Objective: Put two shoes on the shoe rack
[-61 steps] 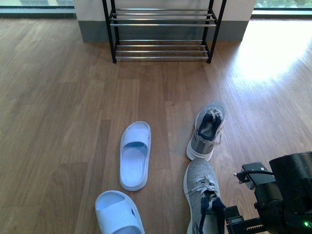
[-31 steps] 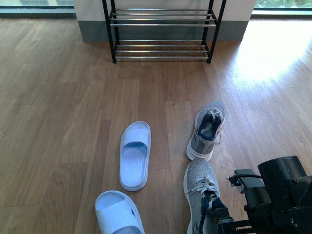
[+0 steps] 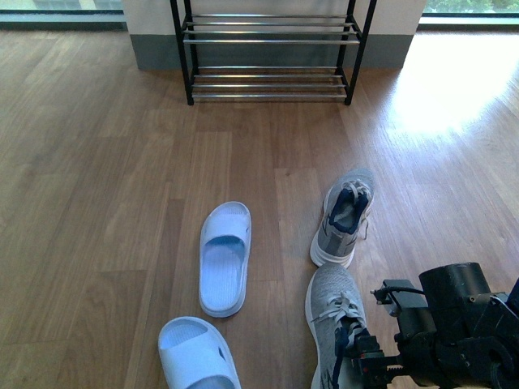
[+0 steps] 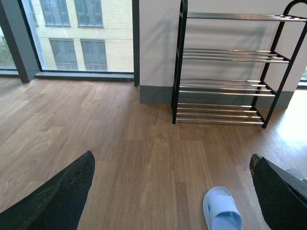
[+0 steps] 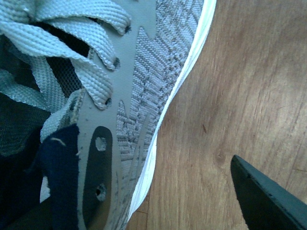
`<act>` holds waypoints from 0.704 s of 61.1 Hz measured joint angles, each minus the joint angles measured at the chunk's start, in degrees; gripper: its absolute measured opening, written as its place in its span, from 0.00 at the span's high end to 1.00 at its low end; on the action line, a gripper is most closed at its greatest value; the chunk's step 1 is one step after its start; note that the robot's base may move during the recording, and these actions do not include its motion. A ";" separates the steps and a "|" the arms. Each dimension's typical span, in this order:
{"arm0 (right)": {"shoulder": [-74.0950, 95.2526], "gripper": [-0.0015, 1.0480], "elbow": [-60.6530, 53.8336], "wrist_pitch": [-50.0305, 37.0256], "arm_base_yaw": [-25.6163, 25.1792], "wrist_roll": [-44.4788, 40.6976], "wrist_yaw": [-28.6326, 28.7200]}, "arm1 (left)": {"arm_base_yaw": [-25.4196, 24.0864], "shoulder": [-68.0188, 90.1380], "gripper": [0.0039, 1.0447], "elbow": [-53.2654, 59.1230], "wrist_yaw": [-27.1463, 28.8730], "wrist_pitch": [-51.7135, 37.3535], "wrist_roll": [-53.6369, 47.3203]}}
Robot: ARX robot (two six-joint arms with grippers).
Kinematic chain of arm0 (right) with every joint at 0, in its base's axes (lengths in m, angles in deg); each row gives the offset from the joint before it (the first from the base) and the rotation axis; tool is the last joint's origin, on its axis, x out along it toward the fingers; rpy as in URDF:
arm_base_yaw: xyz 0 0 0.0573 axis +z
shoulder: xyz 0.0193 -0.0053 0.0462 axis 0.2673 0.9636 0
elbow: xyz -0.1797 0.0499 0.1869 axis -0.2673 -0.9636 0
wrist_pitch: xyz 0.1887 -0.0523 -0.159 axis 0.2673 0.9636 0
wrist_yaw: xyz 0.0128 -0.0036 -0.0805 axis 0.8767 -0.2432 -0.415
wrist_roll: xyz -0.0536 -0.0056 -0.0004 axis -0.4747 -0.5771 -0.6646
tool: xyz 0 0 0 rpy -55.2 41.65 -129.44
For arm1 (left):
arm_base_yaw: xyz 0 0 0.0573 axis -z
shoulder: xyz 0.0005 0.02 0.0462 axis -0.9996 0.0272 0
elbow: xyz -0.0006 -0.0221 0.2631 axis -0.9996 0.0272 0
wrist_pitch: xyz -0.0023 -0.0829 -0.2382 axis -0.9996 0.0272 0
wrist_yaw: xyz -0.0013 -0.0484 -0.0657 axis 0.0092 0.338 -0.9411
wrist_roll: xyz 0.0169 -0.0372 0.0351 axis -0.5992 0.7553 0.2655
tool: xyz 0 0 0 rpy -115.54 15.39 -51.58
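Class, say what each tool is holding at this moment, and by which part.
Nothing yet. The right tool is open at the near gray sneaker's side, its visible finger clear of the sole. The left tool is open and empty.

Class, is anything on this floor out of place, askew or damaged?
Nothing looks damaged. The near sneaker and far sneaker are not side by side: the near one's toe sits at the far one's heel, and the far one angles right. The near slide and far slide are staggered. All lie on the floor, off the rack.
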 joint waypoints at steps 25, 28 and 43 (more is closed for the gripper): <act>-0.76 0.99 -3.54 -4.31 -0.46 0.11 0.26 | 0.00 0.00 0.09 0.00 0.00 0.00 0.00; -1.75 0.99 -4.72 -4.61 -0.72 0.02 -0.26 | 0.00 0.00 0.09 0.00 0.00 0.00 0.00; -16.87 0.99 -14.08 -3.67 -4.90 -1.73 0.52 | 0.00 0.00 0.09 0.00 0.00 0.00 0.00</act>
